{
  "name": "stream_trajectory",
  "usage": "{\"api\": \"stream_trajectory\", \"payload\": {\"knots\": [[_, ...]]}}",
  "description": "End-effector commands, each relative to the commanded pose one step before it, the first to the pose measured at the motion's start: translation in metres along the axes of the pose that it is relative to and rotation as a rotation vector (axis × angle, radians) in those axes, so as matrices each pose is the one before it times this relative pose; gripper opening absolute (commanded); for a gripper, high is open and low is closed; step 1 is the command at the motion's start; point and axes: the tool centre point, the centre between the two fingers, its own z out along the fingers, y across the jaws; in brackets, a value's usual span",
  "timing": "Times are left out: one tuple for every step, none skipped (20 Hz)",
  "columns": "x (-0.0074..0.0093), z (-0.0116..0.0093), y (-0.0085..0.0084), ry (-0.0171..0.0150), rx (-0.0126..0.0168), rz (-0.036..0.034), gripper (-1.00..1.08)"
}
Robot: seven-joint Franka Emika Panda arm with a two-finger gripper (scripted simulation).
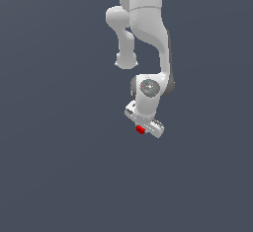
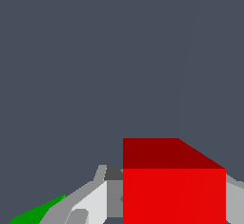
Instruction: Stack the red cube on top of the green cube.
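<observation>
The red cube (image 2: 174, 194) is pinched in the tool (image 1: 148, 127), and should be centred squarely over the green cube (image 2: 35, 212), glimpsed at eight o'clock, before release.

Smooth, flat-shaded bright red on the red cube (image 2: 174, 194), with a darker red upper face, no texture or gloss. Same plain, matt, untextured look on the green cube (image 2: 35, 211), only a sliver showing in the wrist view. Smooth white casing with a soft sheen on the Franka Panda arm (image 1: 148, 33), like moulded plastic, dark grey at the joints. Pale grey, smooth, matt faces on the gripper (image 1: 147, 127). Uniform matt slate-grey table surface (image 1: 59, 167), featureless.
</observation>
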Motion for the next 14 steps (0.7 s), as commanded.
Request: {"api": "stream_trajectory", "payload": {"knots": [[0.00031, 0.0002, 0.00017, 0.00016, -0.00025, 0.00051, -1.0], [-0.00001, -0.00029, 0.00001, 0.0, 0.0, 0.0, -1.0], [-0.00003, -0.00088, 0.00003, 0.0, 0.0, 0.0, -1.0], [-0.00005, -0.00147, 0.00004, 0.0, 0.0, 0.0, -1.0], [-0.00007, -0.00207, 0.00006, 0.0, 0.0, 0.0, -1.0], [-0.00008, -0.00268, 0.00007, 0.0, 0.0, 0.0, -1.0], [-0.00009, -0.00329, 0.00008, 0.0, 0.0, 0.0, -1.0], [-0.0001, -0.00392, 0.00009, 0.0, 0.0, 0.0, -1.0], [-0.00011, -0.00456, 0.0001, 0.0, 0.0, 0.0, -1.0], [-0.00011, -0.00522, 0.0001, 0.0, 0.0, 0.0, -1.0], [-0.00012, -0.00589, 0.00011, 0.0, 0.0, 0.0, -1.0], [-0.00012, -0.00658, 0.00011, 0.0, 0.0, 0.0, -1.0], [-0.00011, -0.00729, 0.00011, 0.0, 0.0, 0.0, -1.0], [-0.0001, -0.00775, 0.0001, 0.0, 0.0, 0.0, -1.0]]}}
